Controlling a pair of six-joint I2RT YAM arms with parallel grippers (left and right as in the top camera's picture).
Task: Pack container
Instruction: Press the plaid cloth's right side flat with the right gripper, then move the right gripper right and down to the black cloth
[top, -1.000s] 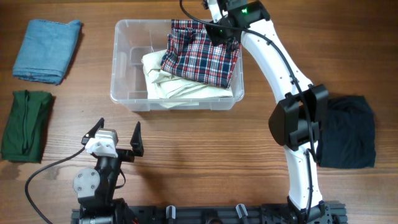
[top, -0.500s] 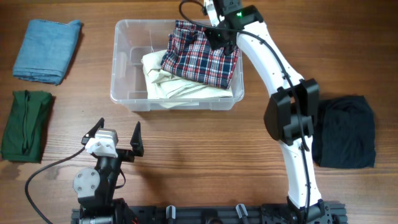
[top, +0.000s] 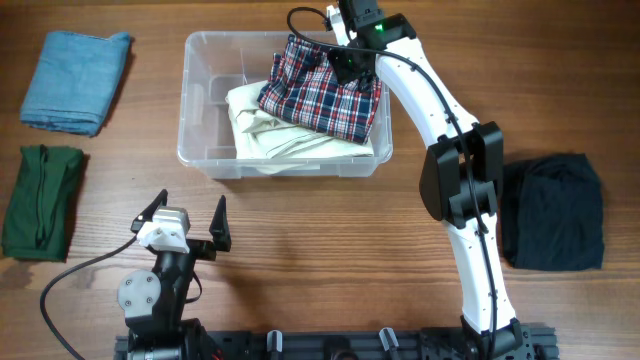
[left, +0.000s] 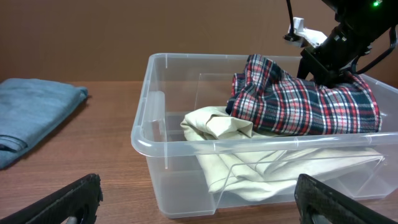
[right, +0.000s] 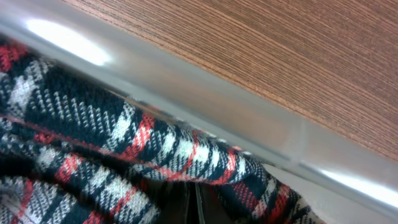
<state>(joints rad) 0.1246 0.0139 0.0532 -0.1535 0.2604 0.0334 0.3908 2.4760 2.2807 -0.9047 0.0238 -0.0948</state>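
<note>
Crowding container (top: 184, 100) far rim, right fingers (top: 347, 63) buried in plaid cloth (top: 320, 95), grip unclear, left fingers (top: 219, 218) spread.

The left arm (top: 150, 292) sits folded low by its base. The left gripper (top: 187, 213) points forward, fingers (left: 68, 200) spread wide apart. The right arm (top: 470, 235) stretches far forward, elbow bent. The right gripper (top: 346, 64) angles downward; its fingertips are hidden, so its grip cannot be judged.

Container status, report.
Left tool open, off the container. Right tool on plaid cloth, grip unclear. Plaid lies over cream cloth inside. Nothing blocking.
</note>
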